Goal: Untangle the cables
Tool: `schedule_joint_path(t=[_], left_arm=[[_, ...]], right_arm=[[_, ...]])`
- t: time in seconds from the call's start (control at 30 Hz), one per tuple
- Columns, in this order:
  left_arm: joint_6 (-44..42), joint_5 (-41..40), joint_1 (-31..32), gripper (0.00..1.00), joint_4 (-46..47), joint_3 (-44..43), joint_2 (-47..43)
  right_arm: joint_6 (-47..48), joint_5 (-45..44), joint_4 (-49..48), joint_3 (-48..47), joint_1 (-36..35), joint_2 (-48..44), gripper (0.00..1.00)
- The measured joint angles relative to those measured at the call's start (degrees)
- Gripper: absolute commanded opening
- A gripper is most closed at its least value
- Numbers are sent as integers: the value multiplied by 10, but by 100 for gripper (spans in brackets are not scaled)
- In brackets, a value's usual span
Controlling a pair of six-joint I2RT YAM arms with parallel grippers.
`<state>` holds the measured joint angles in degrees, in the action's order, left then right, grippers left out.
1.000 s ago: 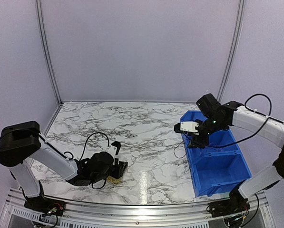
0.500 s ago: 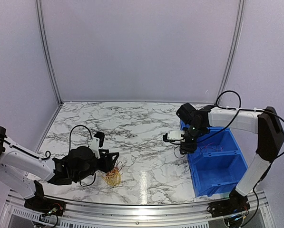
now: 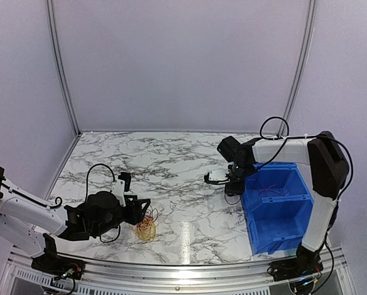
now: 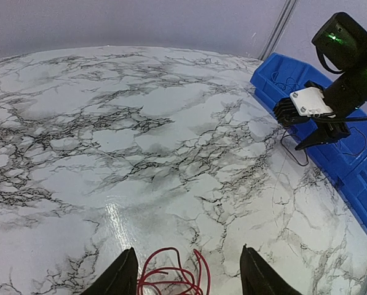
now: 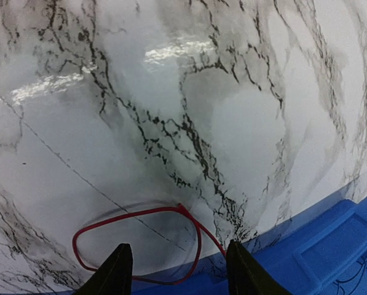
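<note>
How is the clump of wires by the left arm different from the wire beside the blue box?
The clump is many tangled yellow and red wires; the wire beside the blue box is one red loop. The clump lies on open table; the loop runs up against the box. Both are thin and rest on marble.

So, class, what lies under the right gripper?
A red cable loop on the marble table, beside the blue bin. Its far end disappears at the bin's rim.

I see a blue two-compartment bin (image 3: 281,222) resting on the marble table (image 3: 171,161), against that table's right edge, upright.
</note>
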<state>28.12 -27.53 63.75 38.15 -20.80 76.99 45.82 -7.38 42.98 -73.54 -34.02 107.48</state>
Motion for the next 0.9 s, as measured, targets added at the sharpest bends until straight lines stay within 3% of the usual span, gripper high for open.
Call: schedule_joint_path(t=[0.07,0.27,0.3,0.5,0.67,0.77,0.83,0.9], left_arm=[[1,0,0,59,0,4,-3],[3,-1,0,59,-1,7,-5],[3,-2,0,59,-1,7,-5],[2,-6,0,59,-1,7,2],[-1,-9,0,59,-1,6,14],[-3,-11,0,59,-2,1,23],[-3,-11,0,59,-2,-2,29],[-3,-10,0,59,-2,-7,37]], right_arm=[[-1,-9,-3,-8,0,13,45],[-3,-9,13,-28,0,45,1],[-4,-6,18,-32,0,47,0],[-6,8,59,-62,0,29,0],[-6,19,89,-73,0,-79,0],[-6,26,97,-75,0,-158,33],[-3,31,98,-71,0,-198,41],[3,32,95,-56,-2,-221,43]])
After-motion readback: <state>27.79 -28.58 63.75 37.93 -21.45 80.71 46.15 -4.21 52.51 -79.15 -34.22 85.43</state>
